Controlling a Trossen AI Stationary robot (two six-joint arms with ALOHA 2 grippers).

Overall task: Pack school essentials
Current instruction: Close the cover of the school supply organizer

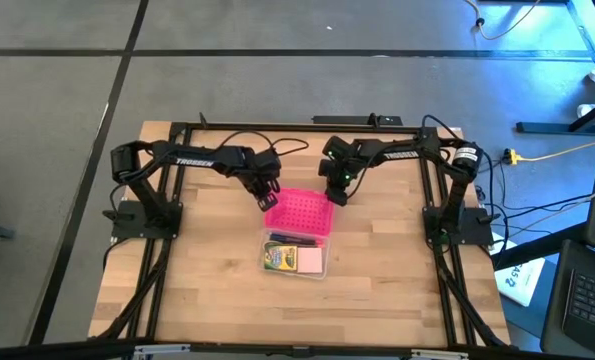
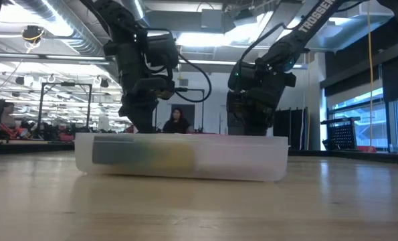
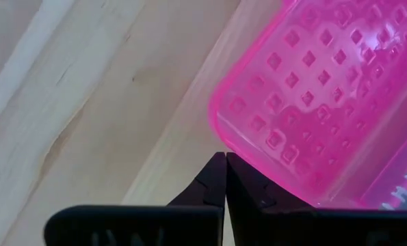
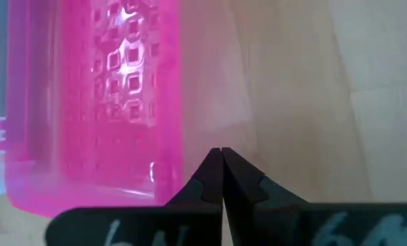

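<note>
Packing is looking nearly done; the lid is waiting.
Crayon box [image 1: 280,259] and pink pad [image 1: 309,262] are sitting in the clear box [image 1: 295,274]; left gripper [image 1: 267,201] and right gripper [image 1: 338,196] are flanking the pink dotted lid [image 1: 299,212], fingers closed and empty.

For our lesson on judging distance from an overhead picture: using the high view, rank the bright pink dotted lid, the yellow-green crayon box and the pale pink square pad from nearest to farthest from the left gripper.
1. Bright pink dotted lid: right beside the shut left gripper.
2. Yellow-green crayon box: inside the clear plastic box, on its left side.
3. Pale pink square pad: same box, on its right side.
</note>
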